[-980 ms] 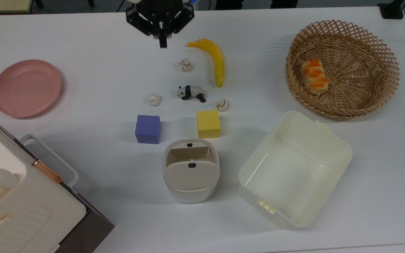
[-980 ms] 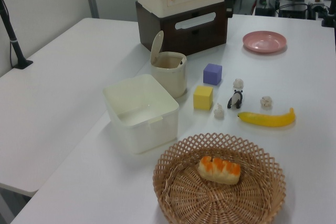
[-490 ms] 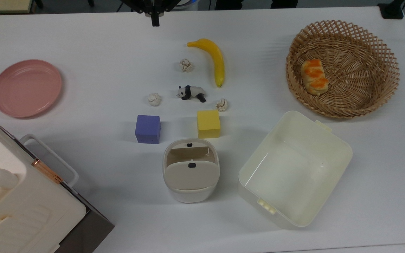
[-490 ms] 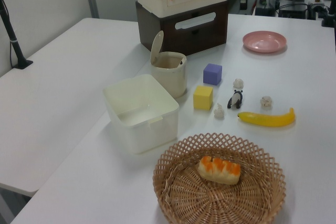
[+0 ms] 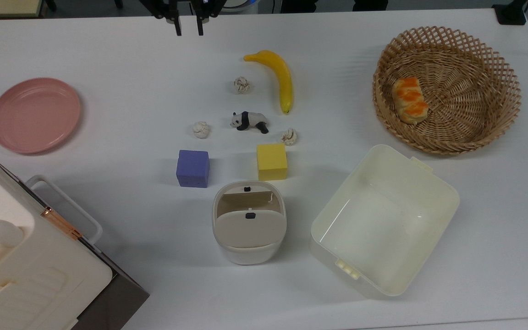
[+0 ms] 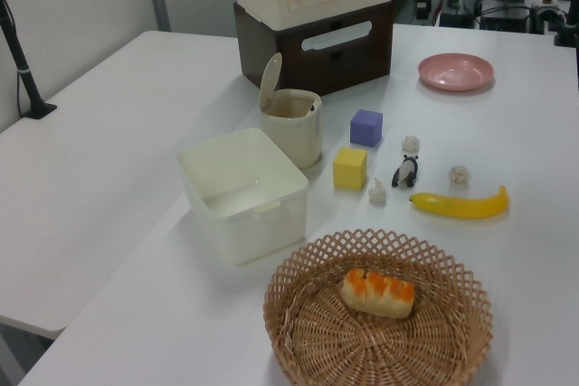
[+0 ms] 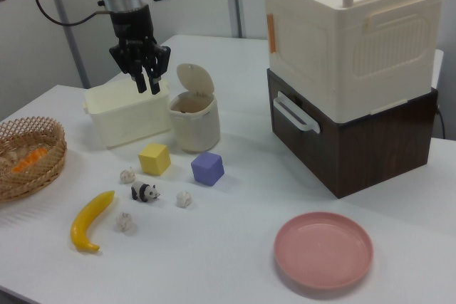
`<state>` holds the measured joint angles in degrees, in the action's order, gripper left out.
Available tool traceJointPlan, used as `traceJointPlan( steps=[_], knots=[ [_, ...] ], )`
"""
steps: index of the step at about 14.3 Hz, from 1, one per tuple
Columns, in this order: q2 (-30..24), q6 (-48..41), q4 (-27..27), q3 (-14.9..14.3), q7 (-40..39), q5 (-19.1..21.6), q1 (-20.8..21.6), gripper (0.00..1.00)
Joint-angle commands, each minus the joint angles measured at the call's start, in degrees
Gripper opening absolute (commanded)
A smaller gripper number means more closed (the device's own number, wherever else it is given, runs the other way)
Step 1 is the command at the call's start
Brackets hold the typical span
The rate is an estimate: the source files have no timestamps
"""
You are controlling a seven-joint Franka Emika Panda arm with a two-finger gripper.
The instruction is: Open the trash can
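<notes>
Gripper point(image 5: 187, 28) has withdrawn to the table's far edge, fingers now spread. Trash can point(image 5: 249, 222) lid apparently stands raised; task looks complete.

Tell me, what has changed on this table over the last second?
Only the gripper moved: it pulled back toward the top view's upper edge and a little to the top view's left, and its fingers, together a second ago, now stand apart, holding nothing. The trash can kept its lid raised, and the banana, toy panda and cubes stayed put.
</notes>
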<state>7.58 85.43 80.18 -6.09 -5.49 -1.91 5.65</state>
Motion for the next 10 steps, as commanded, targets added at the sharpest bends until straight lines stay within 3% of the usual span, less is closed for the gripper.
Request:
traceJointPlan(
  steps=[1,3,10],
  knots=[
    [-1.3,0.3,1.2,0.0,3.5,-0.7,-0.2,0.79],
    [-1.3,0.3,1.2,-0.1,3.5,-0.8,-0.3,1.0],
    [-1.4,0.3,1.2,-0.1,3.5,-0.8,-0.7,1.0]
  ],
)
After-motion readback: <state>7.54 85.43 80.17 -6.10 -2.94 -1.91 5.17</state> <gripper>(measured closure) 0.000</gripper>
